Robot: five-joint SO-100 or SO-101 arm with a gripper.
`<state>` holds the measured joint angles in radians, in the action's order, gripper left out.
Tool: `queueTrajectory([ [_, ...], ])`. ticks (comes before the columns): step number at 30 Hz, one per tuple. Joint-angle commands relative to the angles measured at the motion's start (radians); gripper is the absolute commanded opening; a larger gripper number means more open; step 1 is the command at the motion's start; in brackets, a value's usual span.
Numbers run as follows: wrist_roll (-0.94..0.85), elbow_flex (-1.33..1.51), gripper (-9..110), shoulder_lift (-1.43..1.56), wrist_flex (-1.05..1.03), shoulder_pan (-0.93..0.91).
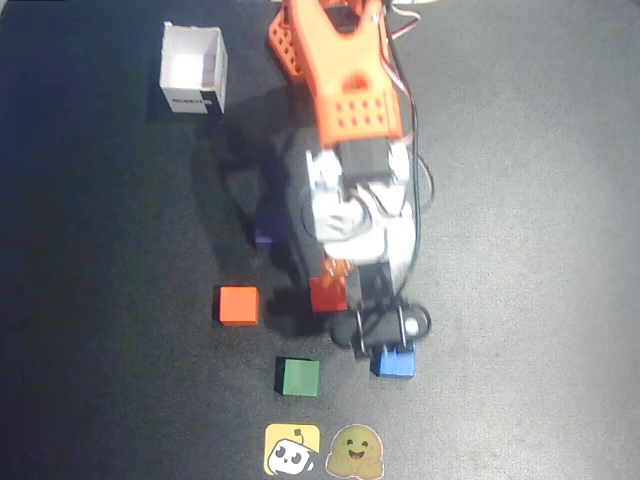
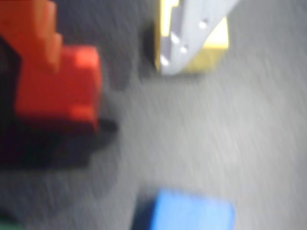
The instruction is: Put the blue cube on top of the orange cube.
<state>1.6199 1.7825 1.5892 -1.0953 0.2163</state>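
The blue cube (image 1: 394, 363) sits on the dark mat, just below my gripper (image 1: 383, 335) in the overhead view, its top edge partly under the gripper. In the blurred wrist view the blue cube (image 2: 188, 213) lies at the bottom edge, apart from the jaws. My gripper (image 2: 110, 57) is open, with only bare mat between the orange finger (image 2: 36, 33) and the pale finger (image 2: 192, 28). The orange cube (image 1: 238, 305) rests alone to the left, well clear of the gripper.
A redder cube (image 1: 328, 294) lies beside the gripper; in the wrist view the red cube (image 2: 72, 91) is next to the orange finger. A green cube (image 1: 297, 377), a purple cube (image 1: 263, 236), a white box (image 1: 193, 68), two stickers (image 1: 292, 450) and a yellow block (image 2: 213, 48) are also there.
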Motion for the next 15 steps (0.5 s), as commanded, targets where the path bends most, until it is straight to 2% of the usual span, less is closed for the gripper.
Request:
queueTrajectory([
  [1, 0.026, -0.115, 16, -0.048, 0.031, 0.023],
  [9, 0.155, -0.172, 16, -0.147, 0.132, 0.087],
  [15, 0.163, -0.21, 17, -0.221, 0.152, 0.11],
])
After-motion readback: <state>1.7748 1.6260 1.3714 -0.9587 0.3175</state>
